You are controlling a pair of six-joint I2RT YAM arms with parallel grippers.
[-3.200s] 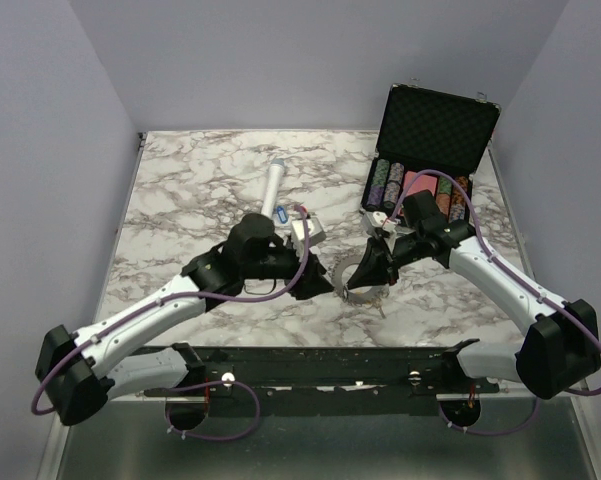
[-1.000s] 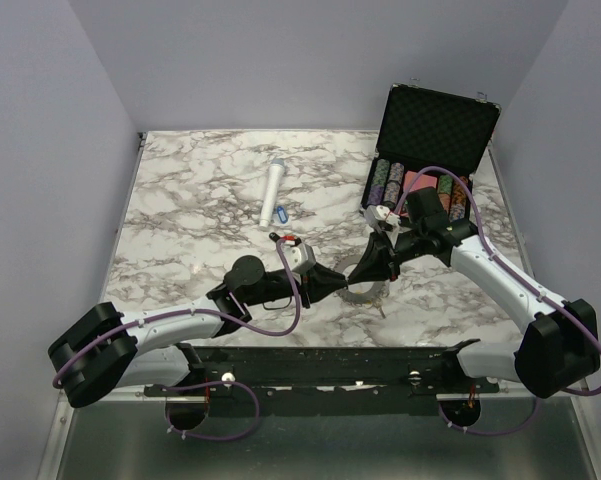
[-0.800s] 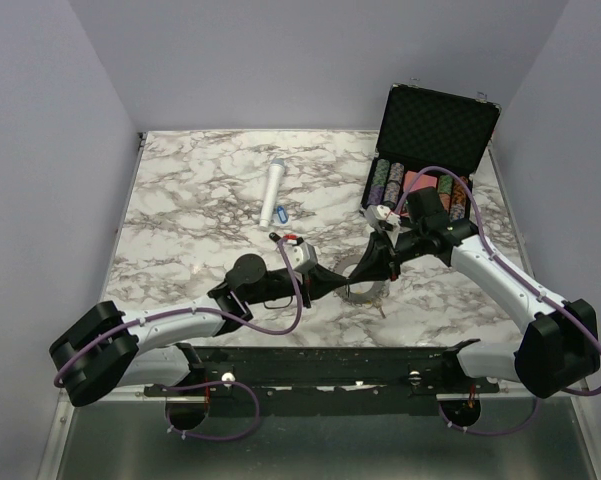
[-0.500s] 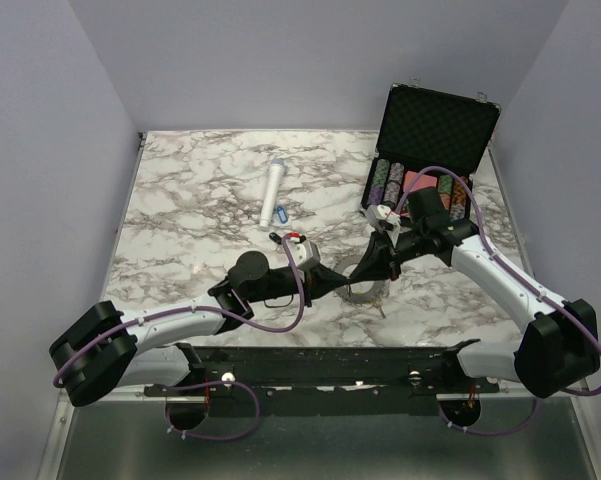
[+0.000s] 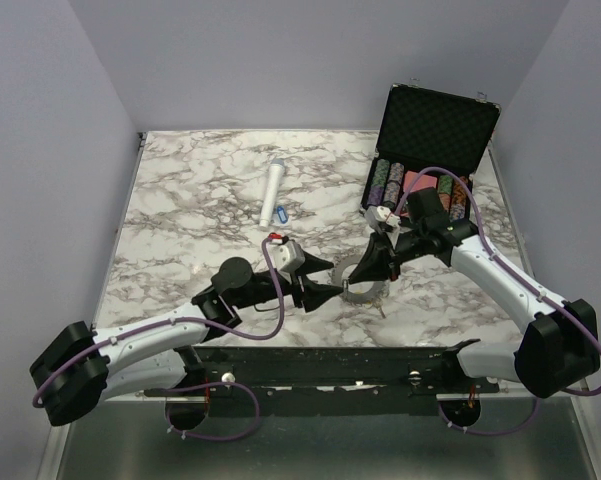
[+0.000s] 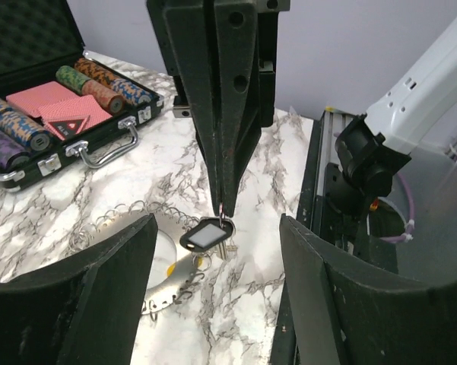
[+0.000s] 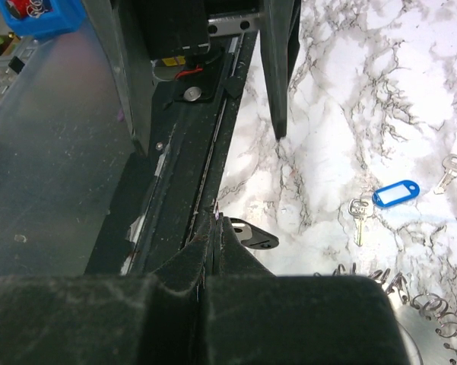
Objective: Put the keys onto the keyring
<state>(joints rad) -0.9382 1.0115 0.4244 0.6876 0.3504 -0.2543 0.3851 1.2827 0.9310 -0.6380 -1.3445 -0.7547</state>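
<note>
My right gripper (image 5: pixel 364 274) is shut on the thin wire loop of a black-tagged key (image 6: pixel 207 233), which hangs well above the marble. The flat grey keyring (image 6: pixel 161 272), with wire loops along its toothed rim, lies on the table beside and below that key. My left gripper (image 6: pixel 217 228) stands open, its fingers (image 6: pixel 68 304) wide on either side of the hanging key and touching nothing. In the right wrist view a blue-tagged key (image 7: pixel 394 194) lies flat with two bare keys (image 7: pixel 357 212) near it, and a part of the keyring (image 7: pixel 435 333) shows at the lower right.
An open black case (image 5: pixel 437 128) with rows of poker chips (image 5: pixel 420 186) stands at the back right. A white cylinder (image 5: pixel 273 190) lies at the back middle, with a blue tag (image 5: pixel 282 213) beside it. The black base rail (image 5: pixel 320 365) runs along the near edge.
My left gripper has opened and drawn back a little to the left, leaving the black-tagged key hanging from the right gripper. The right arm has stayed put.
</note>
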